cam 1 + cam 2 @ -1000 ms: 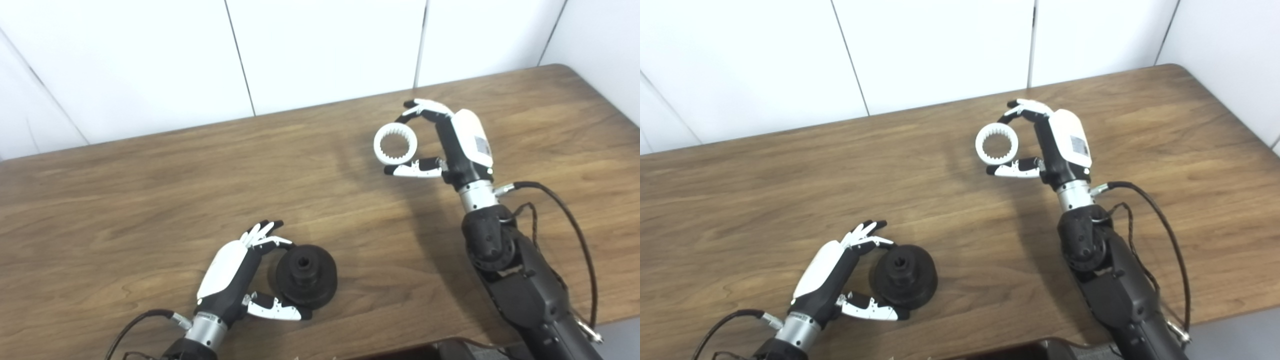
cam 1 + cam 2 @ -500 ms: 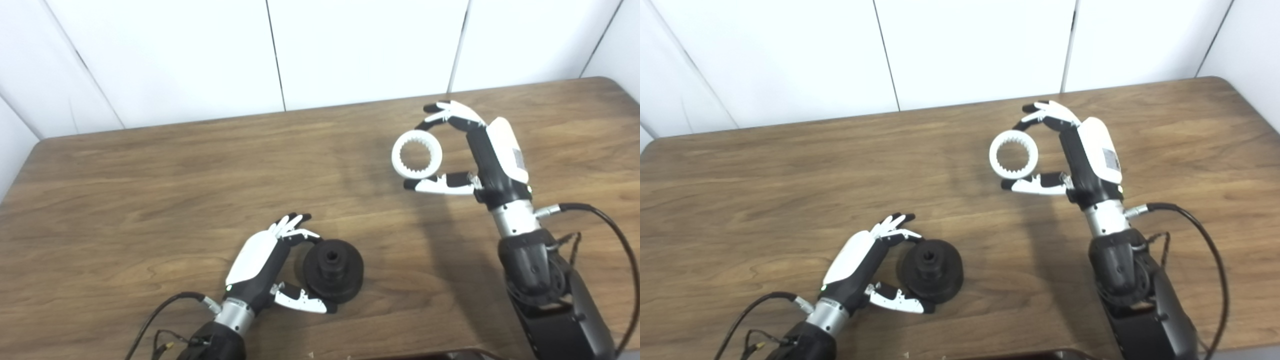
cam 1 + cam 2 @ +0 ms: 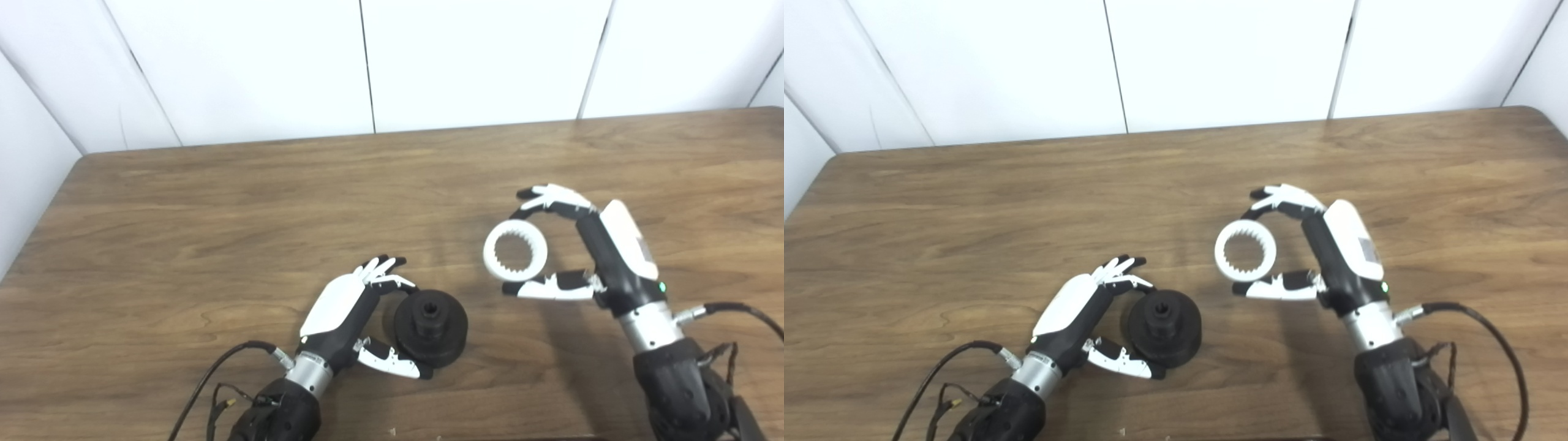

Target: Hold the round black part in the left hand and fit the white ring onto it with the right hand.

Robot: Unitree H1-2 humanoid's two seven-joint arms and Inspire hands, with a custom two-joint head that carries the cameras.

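The left hand (image 3: 343, 312) sits low on the wooden table (image 3: 184, 233), fingers curled over the far side of the round black part (image 3: 430, 321) and thumb reaching along its near edge, so the part is cupped between them and rests on the tabletop just right of the palm. Its raised hub with a centre hole faces up. Further right, well apart from that part, the right hand (image 3: 603, 254) pinches the white ring (image 3: 514, 250) between fingers above and thumb below; the ring is held roughly flat, left of the palm, inner teeth visible, clear of the table
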